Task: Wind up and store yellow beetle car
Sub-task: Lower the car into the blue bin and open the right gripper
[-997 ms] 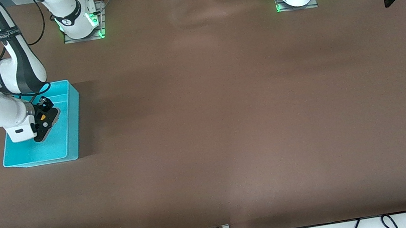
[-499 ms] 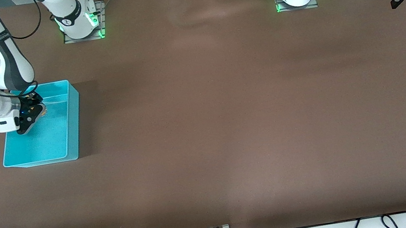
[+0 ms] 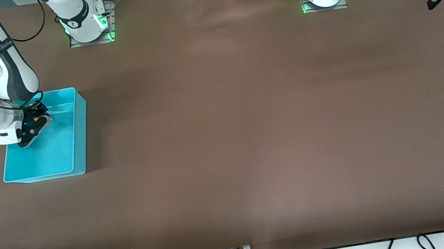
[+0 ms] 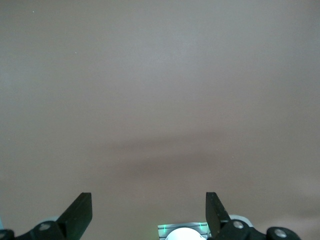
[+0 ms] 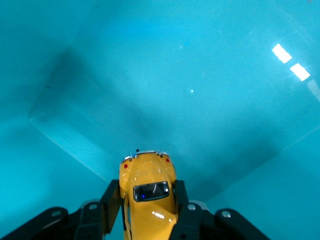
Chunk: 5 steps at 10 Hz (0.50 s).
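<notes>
Yellow paint marked the yellow beetle car point(image 5: 148, 192), which was pinched between the fingers of the right gripper point(image 5: 148, 207) and hung inside the turquoise bin point(image 3: 75, 135), over its floor near a corner, not yet set down. The car's long axis was seen to run straight out from the claw, one end pointing away toward the bin's wall. Only a short drop was judged to remain. The left gripper point(image 4: 149, 210) was held spread and empty over bare table, its arm waiting.
</notes>
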### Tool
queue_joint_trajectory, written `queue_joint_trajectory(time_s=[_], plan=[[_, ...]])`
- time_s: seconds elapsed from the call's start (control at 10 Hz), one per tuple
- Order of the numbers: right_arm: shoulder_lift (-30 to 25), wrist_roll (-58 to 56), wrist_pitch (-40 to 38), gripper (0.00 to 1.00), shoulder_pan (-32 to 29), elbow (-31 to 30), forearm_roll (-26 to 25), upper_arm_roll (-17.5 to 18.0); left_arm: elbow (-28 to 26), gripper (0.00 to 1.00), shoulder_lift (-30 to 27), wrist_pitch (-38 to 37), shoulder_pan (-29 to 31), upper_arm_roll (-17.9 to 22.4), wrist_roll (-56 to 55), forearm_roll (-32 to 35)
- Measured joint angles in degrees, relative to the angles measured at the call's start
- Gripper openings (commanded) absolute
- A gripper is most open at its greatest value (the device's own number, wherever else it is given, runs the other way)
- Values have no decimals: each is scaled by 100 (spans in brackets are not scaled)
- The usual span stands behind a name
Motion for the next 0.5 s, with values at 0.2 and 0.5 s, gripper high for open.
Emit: queue_joint_trajectory(time_s=[0.2,0.5], plan=[[90,202,12,0,10,-1,0,3,0,100,0,0,6,0,0,0],[147,304,43,77,89,-1,0,37,0,100,0,0,8,1,0,0]])
